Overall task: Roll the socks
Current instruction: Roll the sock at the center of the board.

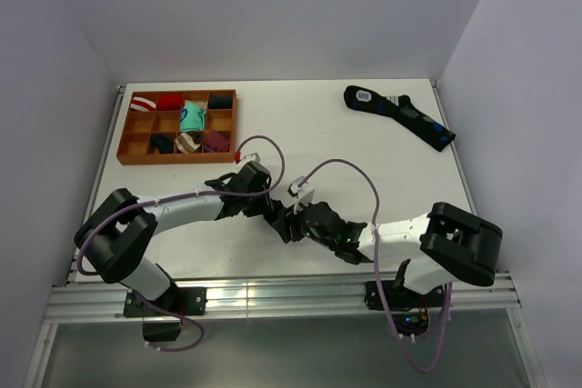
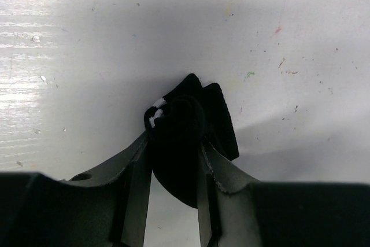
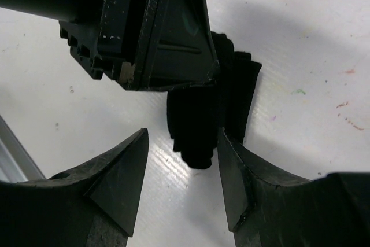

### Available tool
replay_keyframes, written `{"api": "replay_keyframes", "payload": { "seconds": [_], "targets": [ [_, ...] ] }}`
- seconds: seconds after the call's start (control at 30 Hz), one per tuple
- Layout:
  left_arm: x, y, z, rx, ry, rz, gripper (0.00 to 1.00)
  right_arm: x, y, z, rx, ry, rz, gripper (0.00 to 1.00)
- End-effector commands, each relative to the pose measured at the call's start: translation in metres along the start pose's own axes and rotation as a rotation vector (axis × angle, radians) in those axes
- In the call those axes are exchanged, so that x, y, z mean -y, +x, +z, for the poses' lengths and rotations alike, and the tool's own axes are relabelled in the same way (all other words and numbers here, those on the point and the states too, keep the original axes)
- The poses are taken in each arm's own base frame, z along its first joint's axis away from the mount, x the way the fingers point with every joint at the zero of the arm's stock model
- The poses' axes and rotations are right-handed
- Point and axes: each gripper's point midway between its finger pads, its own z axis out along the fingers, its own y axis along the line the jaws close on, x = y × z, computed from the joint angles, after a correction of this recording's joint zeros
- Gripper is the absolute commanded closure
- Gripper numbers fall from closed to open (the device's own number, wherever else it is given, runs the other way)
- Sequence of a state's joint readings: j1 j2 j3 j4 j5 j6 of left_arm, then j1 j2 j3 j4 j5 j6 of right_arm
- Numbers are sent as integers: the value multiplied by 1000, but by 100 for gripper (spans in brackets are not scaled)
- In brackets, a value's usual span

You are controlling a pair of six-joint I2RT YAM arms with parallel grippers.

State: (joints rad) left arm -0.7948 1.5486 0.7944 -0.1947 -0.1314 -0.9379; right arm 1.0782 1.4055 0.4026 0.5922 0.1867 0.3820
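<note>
At the near middle of the table (image 1: 364, 170), left gripper (image 2: 174, 163) jaws clamped on a black sock roll (image 2: 217, 122), white marks on one edge. Facing it, right gripper (image 3: 182, 137) jaws part open, gripping nothing, the roll's end between them. At the far right, a flat dark sock pair (image 1: 405, 115); far left, a brown tray (image 1: 177, 159) of rolled socks.

White table (image 1: 318, 134) in a pale booth.
A back wall (image 1: 273, 6), left wall (image 1: 45, 97) and right wall (image 1: 532, 88), all plain lilac-grey, close in the tabletop; an aluminium rail (image 1: 273, 297) runs along its near edge, with what may be grey floor (image 1: 291, 356) below it. Soft glare lies on the scuffed, speckled surface.
</note>
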Motion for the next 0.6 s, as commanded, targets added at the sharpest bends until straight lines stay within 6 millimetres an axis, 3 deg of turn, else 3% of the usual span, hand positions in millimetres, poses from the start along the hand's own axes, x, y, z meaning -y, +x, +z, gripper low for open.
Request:
{"api": "replay_keyframes", "payload": {
  "seconds": [0.0,0.57],
  "targets": [
    [-29,27,-1,-125,-111,70,99,-7,-33,12,118,9,-44,41],
    [-23,31,1,-193,-93,63,98,-17,-39,21,152,36,-142,41]
  ]
}}
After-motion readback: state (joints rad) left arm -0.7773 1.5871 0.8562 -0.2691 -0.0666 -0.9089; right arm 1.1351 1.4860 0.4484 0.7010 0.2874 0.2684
